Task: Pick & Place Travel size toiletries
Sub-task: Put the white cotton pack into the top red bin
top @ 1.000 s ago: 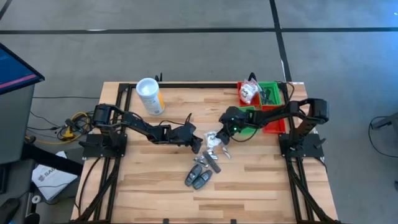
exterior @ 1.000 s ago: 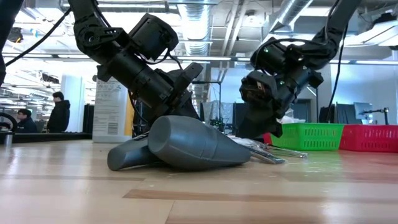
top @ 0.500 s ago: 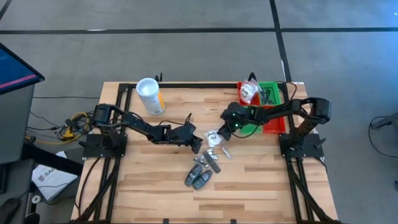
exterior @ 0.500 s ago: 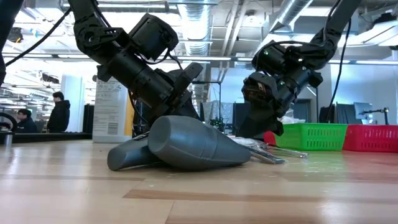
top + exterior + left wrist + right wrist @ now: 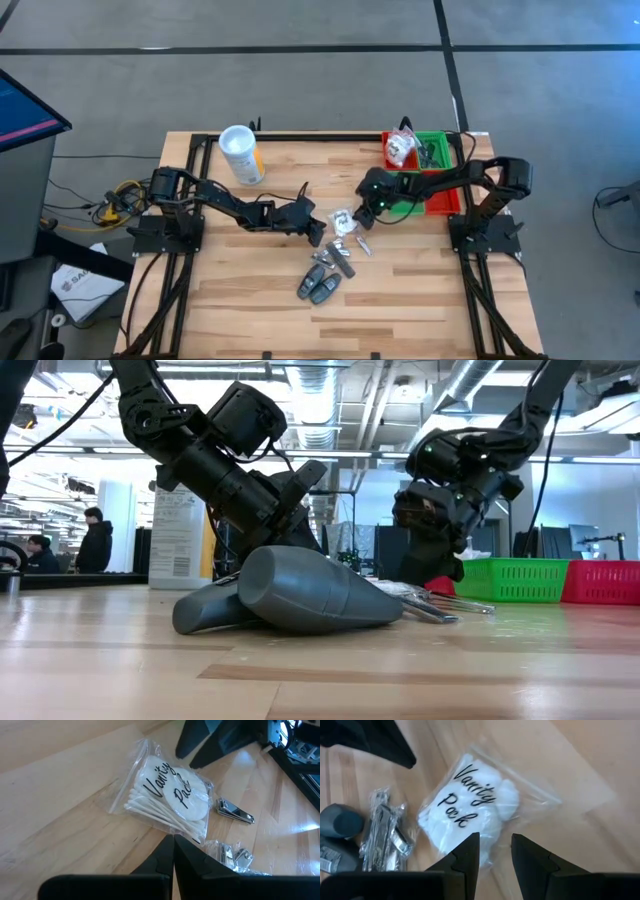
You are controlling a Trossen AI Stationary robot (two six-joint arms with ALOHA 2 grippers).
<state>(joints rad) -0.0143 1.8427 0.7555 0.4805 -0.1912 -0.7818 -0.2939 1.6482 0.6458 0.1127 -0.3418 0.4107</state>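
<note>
1. The left gripper (image 5: 318,232) is being held low over the table (image 5: 240,300) just left of the frame's centre in the high view, with its fingers (image 5: 172,851) pressed together and nothing pinched between them
2. The right gripper (image 5: 364,212) is being held just right of centre in the high view, above the table; its fingers (image 5: 470,851) are being kept partly spread with a gap between them, and nothing is being gripped
3. A clear "Vanity Pack" bag (image 5: 167,795) of cotton swabs and pads is lying flat on the wood between the two grippers, at upper centre of the left wrist view and at centre of the right wrist view (image 5: 470,807); it is being seen as a small pale patch at centre of the high view (image 5: 343,219)
4. A nail clipper (image 5: 236,811) is lying beside the bag, at right of the left wrist view, and a wrapped packet of metal tools (image 5: 229,855) is lying near it at lower right
5. Grey bottles (image 5: 320,282) are lying in a cluster below centre in the high view; one (image 5: 315,592) is filling the centre of the low view, lying on its side
6. A green bin (image 5: 437,152) and a red bin (image 5: 441,198) are standing at upper right of the high view, the red one holding a white packet (image 5: 400,148)
7. A white canister (image 5: 241,153) is standing at upper left of the table
</note>
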